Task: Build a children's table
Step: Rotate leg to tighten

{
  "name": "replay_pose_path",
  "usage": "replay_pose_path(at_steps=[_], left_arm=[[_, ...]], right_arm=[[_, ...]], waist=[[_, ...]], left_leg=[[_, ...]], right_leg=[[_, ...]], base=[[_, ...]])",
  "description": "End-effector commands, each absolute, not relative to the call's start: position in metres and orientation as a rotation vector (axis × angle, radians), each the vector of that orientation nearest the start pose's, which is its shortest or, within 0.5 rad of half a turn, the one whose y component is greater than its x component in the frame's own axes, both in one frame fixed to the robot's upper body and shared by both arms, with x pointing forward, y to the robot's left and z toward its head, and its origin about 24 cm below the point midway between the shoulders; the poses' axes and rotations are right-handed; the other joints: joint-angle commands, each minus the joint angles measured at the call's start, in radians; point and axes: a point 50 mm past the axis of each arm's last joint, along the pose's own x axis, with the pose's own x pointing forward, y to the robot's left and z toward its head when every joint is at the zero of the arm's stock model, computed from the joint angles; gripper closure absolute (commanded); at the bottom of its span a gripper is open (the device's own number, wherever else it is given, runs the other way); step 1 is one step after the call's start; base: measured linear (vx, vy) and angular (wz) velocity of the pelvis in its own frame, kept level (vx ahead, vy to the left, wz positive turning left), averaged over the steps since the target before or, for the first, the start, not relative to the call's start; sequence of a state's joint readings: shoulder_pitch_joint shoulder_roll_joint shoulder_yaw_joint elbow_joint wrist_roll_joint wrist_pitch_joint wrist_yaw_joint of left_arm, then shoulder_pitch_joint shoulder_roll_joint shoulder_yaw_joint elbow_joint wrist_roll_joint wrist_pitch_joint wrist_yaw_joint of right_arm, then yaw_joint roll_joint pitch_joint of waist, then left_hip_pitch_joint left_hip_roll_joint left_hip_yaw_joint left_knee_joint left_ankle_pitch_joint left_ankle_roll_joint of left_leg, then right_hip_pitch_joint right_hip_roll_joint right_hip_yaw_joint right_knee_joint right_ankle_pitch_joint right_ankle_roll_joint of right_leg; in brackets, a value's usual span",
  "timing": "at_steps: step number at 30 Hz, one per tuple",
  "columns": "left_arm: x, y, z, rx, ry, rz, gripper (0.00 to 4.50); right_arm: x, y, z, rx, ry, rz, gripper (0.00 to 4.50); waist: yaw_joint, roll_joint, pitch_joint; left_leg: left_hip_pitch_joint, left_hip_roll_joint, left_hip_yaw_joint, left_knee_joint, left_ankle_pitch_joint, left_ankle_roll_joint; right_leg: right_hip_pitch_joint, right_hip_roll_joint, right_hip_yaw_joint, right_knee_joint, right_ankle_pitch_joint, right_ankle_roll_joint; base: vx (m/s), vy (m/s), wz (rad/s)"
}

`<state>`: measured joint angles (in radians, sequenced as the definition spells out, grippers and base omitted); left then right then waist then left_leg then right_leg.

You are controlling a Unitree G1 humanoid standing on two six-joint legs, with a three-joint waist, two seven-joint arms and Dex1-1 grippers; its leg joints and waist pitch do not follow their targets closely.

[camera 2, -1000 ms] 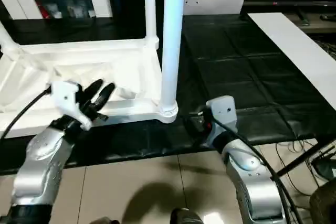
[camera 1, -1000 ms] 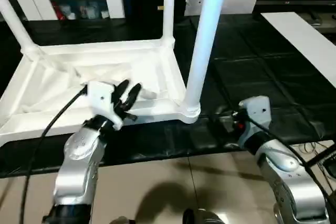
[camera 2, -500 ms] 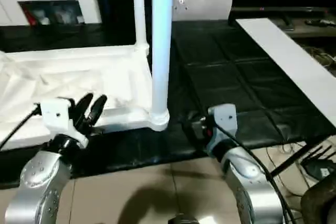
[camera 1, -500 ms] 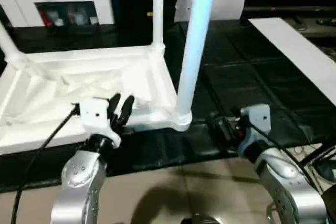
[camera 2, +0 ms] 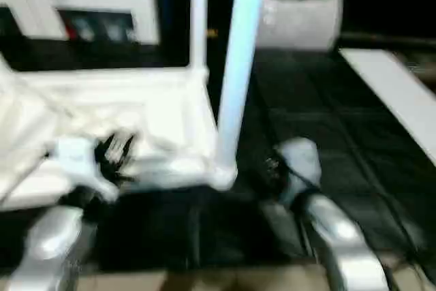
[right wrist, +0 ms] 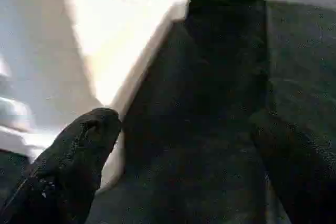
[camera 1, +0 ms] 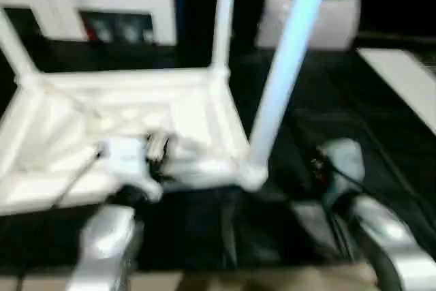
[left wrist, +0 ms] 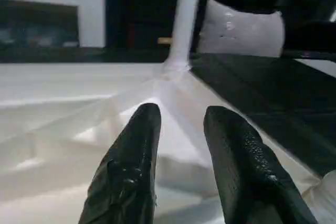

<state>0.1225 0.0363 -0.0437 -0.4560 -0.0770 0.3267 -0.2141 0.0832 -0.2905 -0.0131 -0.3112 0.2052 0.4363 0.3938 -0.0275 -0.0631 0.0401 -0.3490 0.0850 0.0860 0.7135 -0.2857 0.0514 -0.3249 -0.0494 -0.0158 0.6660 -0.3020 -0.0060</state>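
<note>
**Left gripper up against the near rim of the upturned table top, legs standing**

Since a second ago the left gripper [camera 1: 158,148] has only shifted a little left along the near rim, where it already was; the whole head view has also shifted and blurred, so part of that is camera motion. Right gripper [right wrist: 184,145] has moved too and sits just beside the near-right corner.

Children's table [camera 1: 129,110] lies upside down on the dark desk [camera 1: 340,107], ribbed underside up. Near-right leg [camera 1: 283,80] stands upright in its corner socket [camera 1: 253,175]. A far-right leg [camera 1: 223,18] and a far-left leg [camera 1: 15,42] are also up. The near-left corner is cut off at the frame edge, so I can't tell whether its leg is in.

Left gripper: fingers [left wrist: 131,171] partly apart, nothing between them, pointing over the ribbed underside. Right gripper: fingers [right wrist: 79,150] spread wide, nothing held, the desk showing in the gap and the table rim off to one side.

Step, as a judgement: late assembly, legs mostly fitted, both arms coming in on the near edge, either to steady the top or to get hold of it. Next move probably calls for the left gripper to close on the near rim and the right one to line up with the socket or leg base before closing. Risk: knocking the near-right leg loose.
</note>
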Motion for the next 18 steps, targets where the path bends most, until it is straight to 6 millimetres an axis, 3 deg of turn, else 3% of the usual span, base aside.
replay_pose_path(at_steps=[1,2,3,4,5,6,7,8,9,10,11,12,13,14,15,16,18], left_arm=[[0.224,0.138,0.089,0.003,-0.021,-0.353,2.91],[0.225,0.136,0.089,0.013,-0.019,-0.396,2.91],[0.226,0.136,0.089,0.020,-0.014,-0.430,2.72],[0.230,0.135,0.086,0.031,0.016,-0.475,2.55],[0.234,0.134,0.085,0.053,0.048,-0.548,2.55],[0.236,0.133,0.084,0.058,0.061,-0.583,2.55],[0.239,0.131,0.083,0.067,0.093,-0.635,2.52],[0.241,0.129,0.082,0.094,0.113,-0.685,2.41],[0.243,0.127,0.081,0.117,0.139,-0.753,2.25],[0.244,0.126,0.081,0.124,0.145,-0.777,2.25],[0.244,0.126,0.080,0.127,0.167,-0.800,2.17],[0.244,0.126,0.080,0.127,0.167,-0.800,2.14],[0.246,0.126,0.079,0.149,0.187,-0.856,2.08],[0.247,0.125,0.077,0.184,0.223,-0.941,1.97],[0.249,0.125,0.078,0.212,0.229,-0.974,1.79],[0.253,0.124,0.077,0.226,0.245,-0.984,1.79],[0.263,0.122,0.077,0.245,0.282,-1.018,1.74]], right_arm=[[0.225,-0.168,0.067,-0.030,0.187,0.509,0.00],[0.223,-0.167,0.067,-0.028,0.187,0.539,0.00],[0.221,-0.166,0.067,-0.027,0.190,0.565,0.00],[0.218,-0.166,0.066,-0.033,0.201,0.593,0.00],[0.215,-0.169,0.065,-0.045,0.213,0.622,0.00],[0.214,-0.170,0.065,-0.046,0.217,0.630,0.00],[0.213,-0.172,0.065,-0.044,0.221,0.643,0.00],[0.213,-0.175,0.067,-0.040,0.220,0.652,0.00],[0.213,-0.179,0.069,-0.038,0.222,0.665,0.00],[0.213,-0.180,0.069,-0.038,0.223,0.669,0.00],[0.213,-0.182,0.069,-0.047,0.231,0.683,0.00],[0.213,-0.182,0.069,-0.047,0.231,0.683,0.00],[0.212,-0.186,0.068,-0.084,0.258,0.702,0.00],[0.211,-0.191,0.067,-0.134,0.294,0.735,0.00],[0.211,-0.193,0.068,-0.148,0.306,0.746,0.00],[0.210,-0.194,0.069,-0.149,0.310,0.765,0.00],[0.211,-0.194,0.071,-0.142,0.315,0.803,0.00]], waist=[[0.022,0.009,-0.038],[0.012,0.034,-0.027],[0.009,0.053,-0.046],[0.011,0.067,-0.056],[0.003,0.058,-0.048],[0.007,0.059,-0.041],[0.014,0.054,-0.031],[0.017,0.051,-0.023],[0.018,0.060,-0.019],[0.012,0.057,-0.010],[0.005,0.060,0.001],[0.000,0.056,0.005],[0.000,0.059,0.010],[-0.002,0.059,0.008],[0.000,0.067,0.006],[-0.002,0.063,0.009],[0.000,0.070,0.006]], left_leg=[[-0.050,0.034,-0.004,-0.120,0.382,-0.036],[-0.054,0.082,-0.017,-0.145,0.405,0.031],[-0.042,0.115,-0.038,-0.131,0.430,0.042],[0.008,0.168,-0.067,-0.120,0.429,0.100],[-0.008,0.169,-0.069,-0.130,0.418,0.141],[-0.015,0.158,-0.057,-0.133,0.358,0.139],[-0.020,0.144,-0.039,-0.145,0.183,0.102],[-0.019,0.140,-0.031,-0.159,0.030,0.058],[-0.013,0.142,-0.029,-0.163,-0.036,0.035],[-0.005,0.144,-0.021,-0.172,-0.146,0.001],[-0.003,0.145,-0.013,-0.183,-0.237,-0.037],[-0.002,0.142,-0.008,-0.183,-0.277,-0.056],[0.004,0.138,-0.005,-0.181,-0.335,-0.091],[0.005,0.135,-0.007,-0.181,-0.359,-0.111],[0.006,0.135,-0.008,-0.184,-0.355,-0.116],[0.008,0.134,-0.005,-0.184,-0.363,-0.114],[0.010,0.135,-0.003,-0.183,-0.339,-0.108]], right_leg=[[0.074,-0.056,0.010,-0.042,0.912,-0.147],[0.053,-0.038,-0.004,-0.042,0.815,-0.078],[0.062,-0.044,0.002,-0.019,0.765,-0.059],[0.024,-0.076,0.017,-0.030,0.604,-0.066],[0.028,-0.099,0.028,-0.043,0.534,-0.103],[0.028,-0.105,0.031,-0.058,0.487,-0.123],[0.034,-0.108,0.033,-0.080,0.353,-0.170],[0.040,-0.105,0.032,-0.092,0.204,-0.206],[0.036,-0.101,0.031,-0.095,0.132,-0.225],[0.030,-0.097,0.032,-0.108,-0.007,-0.245],[0.024,-0.095,0.030,-0.119,-0.150,-0.249],[0.021,-0.094,0.030,-0.125,-0.223,-0.241],[0.011,-0.099,0.034,-0.139,-0.356,-0.211],[0.009,-0.102,0.036,-0.147,-0.431,-0.177],[0.006,-0.102,0.040,-0.147,-0.431,-0.158],[0.001,-0.101,0.041,-0.153,-0.439,-0.151],[-0.002,-0.104,0.043,-0.150,-0.394,-0.161]], base=[[0.055,-0.046,-0.21],[-0.044,-0.016,-0.26],[0.000,0.000,0.00],[0.000,0.000,0.00],[0.000,0.000,0.00],[0.000,0.000,0.00],[0.000,0.000,0.00],[-0.075,0.043,0.01],[-0.088,0.037,0.01],[-0.088,0.037,0.01],[-0.090,0.039,-0.01],[-0.082,0.039,-0.06],[-0.082,0.039,-0.06],[-0.078,0.033,-0.09],[-0.067,0.028,-0.08],[-0.067,0.028,-0.08],[0.000,0.000,0.00]])
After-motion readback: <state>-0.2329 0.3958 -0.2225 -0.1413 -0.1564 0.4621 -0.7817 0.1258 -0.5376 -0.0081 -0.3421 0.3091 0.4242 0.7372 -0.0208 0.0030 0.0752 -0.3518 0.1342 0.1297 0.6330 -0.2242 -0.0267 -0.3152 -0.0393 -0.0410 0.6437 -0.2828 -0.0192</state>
